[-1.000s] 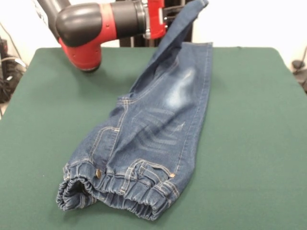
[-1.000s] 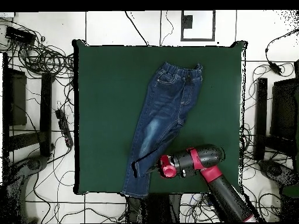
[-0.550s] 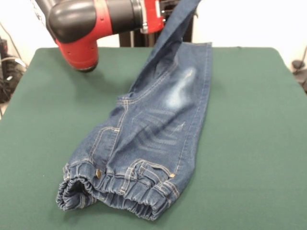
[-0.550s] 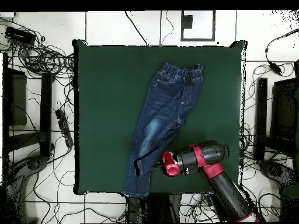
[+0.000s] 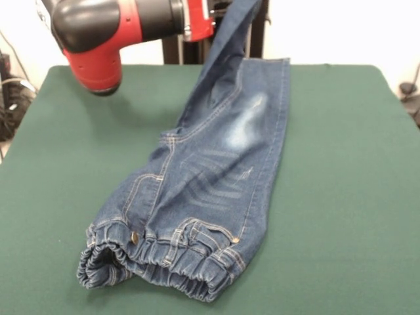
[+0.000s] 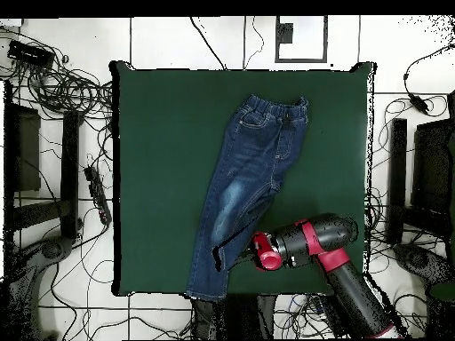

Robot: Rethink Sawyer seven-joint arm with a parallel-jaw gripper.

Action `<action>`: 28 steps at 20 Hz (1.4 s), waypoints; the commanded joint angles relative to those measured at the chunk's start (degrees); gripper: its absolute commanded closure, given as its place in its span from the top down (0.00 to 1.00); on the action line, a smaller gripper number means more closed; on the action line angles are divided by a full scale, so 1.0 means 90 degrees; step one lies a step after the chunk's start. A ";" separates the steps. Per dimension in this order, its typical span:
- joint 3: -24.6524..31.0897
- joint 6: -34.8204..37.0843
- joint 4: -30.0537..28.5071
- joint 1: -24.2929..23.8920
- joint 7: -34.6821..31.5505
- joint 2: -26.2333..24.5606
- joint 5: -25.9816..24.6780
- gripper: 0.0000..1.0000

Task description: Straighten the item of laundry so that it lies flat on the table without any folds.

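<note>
Toward 6 o'clock on the dark green felt-topped surface (image 6: 160, 133) in the overhead view, we find the tool (image 6: 242, 259) at the tip of the red and black arm (image 6: 311, 244), right against the upper leg of the small pair of blue denim jeans (image 6: 253, 160). That leg rises off the surface to the tool, seen in the front view as a strip of denim (image 5: 226, 33) climbing to the top edge of the picture beside the arm's red collar. We judge the tool to be pinching this leg near its hem, though the fingers themselves are hidden by cloth and arm.

The jeans lie with their long axis running from the gathered elastic waistband (image 6: 275, 111) near 12 o'clock down to the leg ends near 6 o'clock, leaning slightly toward 7. The lower leg lies flat, its hem reaching past the surface's 6 o'clock edge. From the tool, the body of the garment extends toward 12 o'clock, so the coming move, in our judgement, turns on drawing the lifted leg out toward 5 o'clock, away from its twin, before laying it down.

We can read no brand, label or writing anywhere; only tan stitching and a metal button (image 5: 134, 237) show.
</note>
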State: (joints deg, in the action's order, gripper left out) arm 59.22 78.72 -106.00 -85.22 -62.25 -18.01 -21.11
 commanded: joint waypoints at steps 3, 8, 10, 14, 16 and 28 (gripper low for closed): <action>0.0042 0.0728 0.0685 0.0281 0.1184 0.0217 0.0258 0.00; 0.0025 0.0828 0.0713 0.0295 0.1197 0.0358 0.0294 0.00; 0.0041 0.0887 0.0727 0.0290 0.1204 0.0399 0.0320 0.00; 0.0028 0.1032 0.0785 0.0274 0.1210 0.0492 0.0342 0.00; 0.0040 0.1139 0.0828 0.0288 0.1192 0.0559 0.0364 0.00; 0.0049 0.1485 0.0847 0.0367 0.1020 0.0874 0.0393 0.00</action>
State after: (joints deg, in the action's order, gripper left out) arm 59.43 85.55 -105.60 -85.20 -62.25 -9.70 -20.76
